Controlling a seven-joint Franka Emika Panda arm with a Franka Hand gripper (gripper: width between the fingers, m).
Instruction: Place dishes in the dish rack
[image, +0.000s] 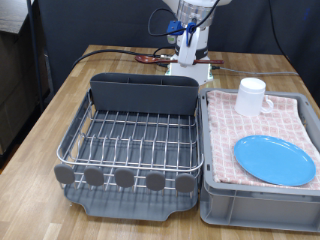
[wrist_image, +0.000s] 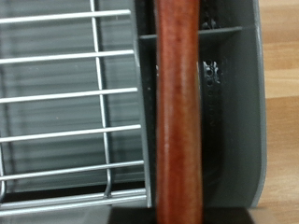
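My gripper hangs at the exterior view's top, behind the dish rack, shut on the reddish-brown wooden spoon, which lies crosswise at the fingertips. In the wrist view the spoon's handle runs close from top to bottom through the picture's middle, above the rack's grey caddy and beside the wire grid; the fingers themselves do not show there. The light-blue plate and the white mug rest on the pink checked cloth at the exterior view's right. No dish lies on the rack's wires.
The cloth lines a grey bin that stands right against the rack. The tall caddy spans the rack's far side. Cables trail over the wooden table behind it.
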